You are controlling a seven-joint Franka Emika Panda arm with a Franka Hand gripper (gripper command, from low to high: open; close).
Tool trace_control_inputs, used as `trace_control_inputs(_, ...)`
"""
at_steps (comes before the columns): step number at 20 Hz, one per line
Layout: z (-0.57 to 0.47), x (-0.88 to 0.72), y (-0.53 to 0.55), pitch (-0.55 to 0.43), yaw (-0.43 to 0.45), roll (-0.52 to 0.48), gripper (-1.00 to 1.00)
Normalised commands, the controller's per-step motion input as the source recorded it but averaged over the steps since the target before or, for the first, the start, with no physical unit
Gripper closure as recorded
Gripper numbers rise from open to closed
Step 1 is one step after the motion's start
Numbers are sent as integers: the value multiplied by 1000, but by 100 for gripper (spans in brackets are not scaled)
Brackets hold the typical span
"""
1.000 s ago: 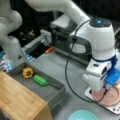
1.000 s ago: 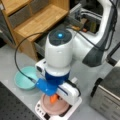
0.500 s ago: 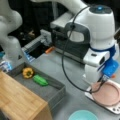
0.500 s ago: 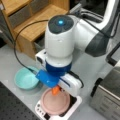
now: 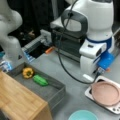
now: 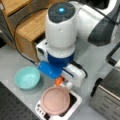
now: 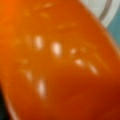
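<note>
Orange object: glossy orange fills the wrist view (image 7: 57, 62), so you have something smooth and shiny pressed right up against the camera; a small piece of it also shows under the arm in a front view (image 6: 59, 81).
Jaws: the gripper (image 6: 62, 83) is mostly hidden behind the arm's wrist and its blue block; judging by the orange thing sitting right at its tip and filling the wrist camera, you are holding it between the jaws, which are closed around it.
Why it hangs there: the orange thing is carried in the air, not resting on anything you can see; it hangs well above the pink plate (image 6: 55, 100).
Pink plate: it lies flat on a white scale-like base (image 6: 75, 105), seen also in a front view (image 5: 105, 93); the plate is bare.
Teal bowl: it stands on the grey bench (image 6: 15, 60) just to the plate's left in a front view (image 6: 27, 77), apart from the plate.
Grey drawer: at a front view's left (image 5: 53, 91), well apart from the gripper, it keeps a yellow pepper (image 5: 28, 72) and a green vegetable (image 5: 40, 80) side by side.
Wooden cabinet: it stands beside its open drawer at a front view's bottom left (image 5: 20, 102).
</note>
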Motion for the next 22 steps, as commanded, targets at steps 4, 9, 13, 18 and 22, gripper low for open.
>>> trace_control_inputs(4,79,-212,-130,17,489,-207,100)
trace_control_inputs(9,52,-280,-180,-69,651,-134,100)
trace_control_inputs(13,-37,-367,-157,-146,463,-53,100)
trace_control_inputs(18,-117,-358,-109,-170,485,11,100)
trace_control_inputs(22,-29,-287,-181,-128,582,61,100)
